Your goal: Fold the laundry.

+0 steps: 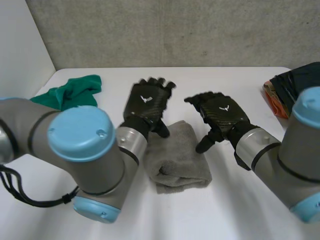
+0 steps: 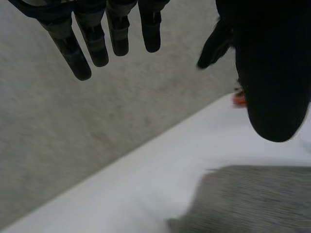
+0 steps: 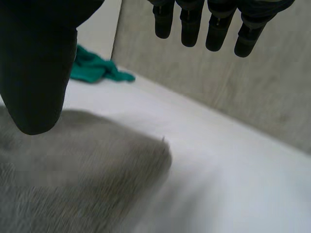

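bench (image 1: 225,80): white, spans the head view from middle to bottom.
wall (image 1: 175,30): grey concrete, across the top of the frame.
left arm (image 1: 75,155): grey with a light-blue cap, lower left of the frame.
right arm (image 1: 295,150): same make, lower right.
grey towel (image 1: 177,160): the task's thing, folded into a thick pad, lying on the bench at centre frame between the two hands. both wrist views show it under the palm.
dark and orange pile (image 1: 292,85): heaped cloth at the right edge, well apart from the towel. the left wrist view catches a speck of its orange just beside the thumb.
green cloth (image 1: 70,92): crumpled, upper left of the frame, at the bench's far corner. the right wrist view shows it beyond the thumb; the left wrist view does not.
left hand (image 1: 146,102): black, a white mark on its back, fingers straight and spread, holding nothing, thumb tip over the towel's far edge.
right hand (image 1: 220,112): same mark, fingers relaxed and holding nothing, thumb pointing down just beside the towel's right edge.
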### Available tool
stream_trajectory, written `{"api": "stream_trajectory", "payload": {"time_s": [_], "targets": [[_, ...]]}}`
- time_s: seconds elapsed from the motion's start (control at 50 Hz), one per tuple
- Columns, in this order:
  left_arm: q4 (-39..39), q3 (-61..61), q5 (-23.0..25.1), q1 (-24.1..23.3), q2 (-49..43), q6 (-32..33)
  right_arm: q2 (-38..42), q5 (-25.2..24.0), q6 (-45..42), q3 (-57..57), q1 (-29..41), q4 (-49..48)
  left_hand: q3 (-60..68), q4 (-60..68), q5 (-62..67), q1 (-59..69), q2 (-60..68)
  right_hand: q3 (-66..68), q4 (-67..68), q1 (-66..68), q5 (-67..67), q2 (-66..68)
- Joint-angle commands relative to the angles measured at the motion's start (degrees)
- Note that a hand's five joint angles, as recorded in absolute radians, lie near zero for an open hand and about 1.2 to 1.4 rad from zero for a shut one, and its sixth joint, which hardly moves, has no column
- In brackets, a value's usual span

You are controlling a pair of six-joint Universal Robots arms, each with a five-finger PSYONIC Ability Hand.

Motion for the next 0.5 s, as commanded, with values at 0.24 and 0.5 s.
{"api": "stream_trajectory", "payload": {"time_s": [0.24,0.5], "targets": [[-16.14,3.23,-6.63,-1.80,-11.41,1.87,20.79,-1.26,-12.32,-15.38,-0.15,13.55,2.10,1.72,2.78,1.76,2.24,-2.13,-2.19,-2.93,-2.57,-2.23],[-16.15,3.31,-5.76,-1.36,-6.32,6.89,14.29,6.57,-19.74,-12.40,0.11,9.87,-1.60,-1.98,-0.92,-1.94,-1.46,-2.13,-2.19,-2.93,-2.57,-2.23]]}}
